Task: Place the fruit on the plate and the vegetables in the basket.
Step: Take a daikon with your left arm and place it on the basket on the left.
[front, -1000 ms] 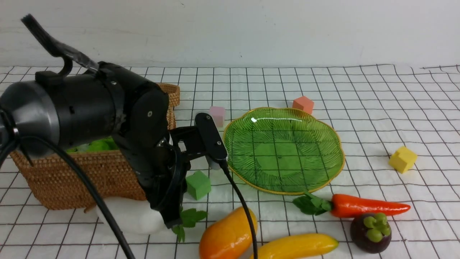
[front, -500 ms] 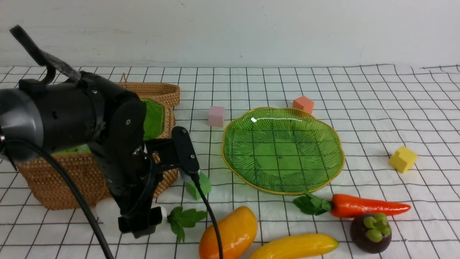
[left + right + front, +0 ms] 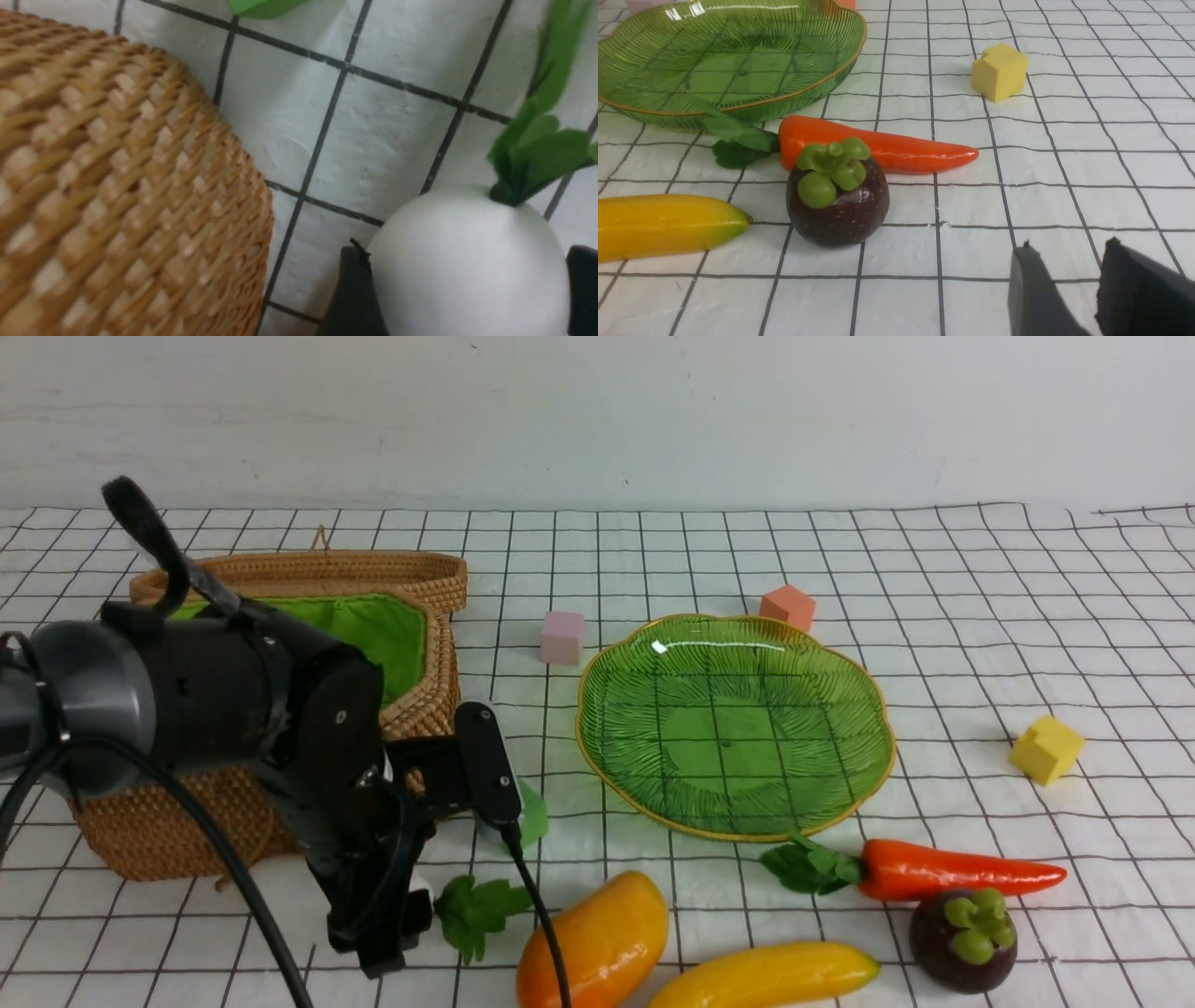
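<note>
The gridded cloth (image 3: 1027, 616) carried everything. Largest on it was the basket (image 3: 187, 831), open on the robot's left with its green lining showing. Right of it stood the plate (image 3: 738, 747), with nothing on it.

Next in size was the left arm, bent low over the cloth in front of the basket's near wall, with the left gripper (image 3: 378, 933) pointing down. In the left wrist view its jaws stood wide, one on either side of the radish (image 3: 462, 270). I could not tell whether they were pressing it or only framing it.

The radish lay on the cloth just beside the wicker wall. Its long axis ran roughly along that wall, and its leaves pointed right towards the mango (image 3: 597, 943). The jaws crossed that axis at the fat end, which looked a sound hold. The basket's opening lay beyond the radish and above it, so by my reckoning the next move called for a lift clear of the rim, then a short carry away from the robot. The left arm was plainly the nearer.

The banana (image 3: 766, 975), carrot (image 3: 952, 870) and mangosteen (image 3: 962, 929) lay on the right, in front of the plate. The right gripper (image 3: 1069, 247) hung low near the mangosteen — jaws narrowly parted, holding nothing.
</note>
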Robot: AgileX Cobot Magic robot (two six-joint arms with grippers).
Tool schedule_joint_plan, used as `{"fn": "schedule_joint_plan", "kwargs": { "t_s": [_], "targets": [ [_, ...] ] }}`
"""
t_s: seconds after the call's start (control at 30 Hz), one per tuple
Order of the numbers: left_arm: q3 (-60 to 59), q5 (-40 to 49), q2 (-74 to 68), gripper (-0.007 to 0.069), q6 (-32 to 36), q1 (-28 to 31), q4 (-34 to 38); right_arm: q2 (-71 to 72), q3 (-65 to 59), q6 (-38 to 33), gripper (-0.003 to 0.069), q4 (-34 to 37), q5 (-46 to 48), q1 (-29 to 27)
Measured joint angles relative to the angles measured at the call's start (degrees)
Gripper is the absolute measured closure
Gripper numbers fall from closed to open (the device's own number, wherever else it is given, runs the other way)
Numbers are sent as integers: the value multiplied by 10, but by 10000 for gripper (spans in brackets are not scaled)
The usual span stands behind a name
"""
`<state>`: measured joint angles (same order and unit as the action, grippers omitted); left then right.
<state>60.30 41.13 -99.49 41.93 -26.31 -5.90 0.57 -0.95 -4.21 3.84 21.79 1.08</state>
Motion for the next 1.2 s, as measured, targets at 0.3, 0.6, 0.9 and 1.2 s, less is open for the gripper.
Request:
{"fn": "schedule_joint_plan", "kwargs": {
  "t_s": [0.3,0.6,0.9,1.2],
  "targets": [
    [0,9,-12,137,0,0,28,0,0,0,421,0,0,0],
    [8,43,7,137,0,0,50,0,0,0,421,0,0,0],
    [8,104,104,137,0,2,71,0,0,0,421,0,0,0],
    [116,132,186,137,19,122,92,0,0,0,421,0,0,0]
  ]
}}
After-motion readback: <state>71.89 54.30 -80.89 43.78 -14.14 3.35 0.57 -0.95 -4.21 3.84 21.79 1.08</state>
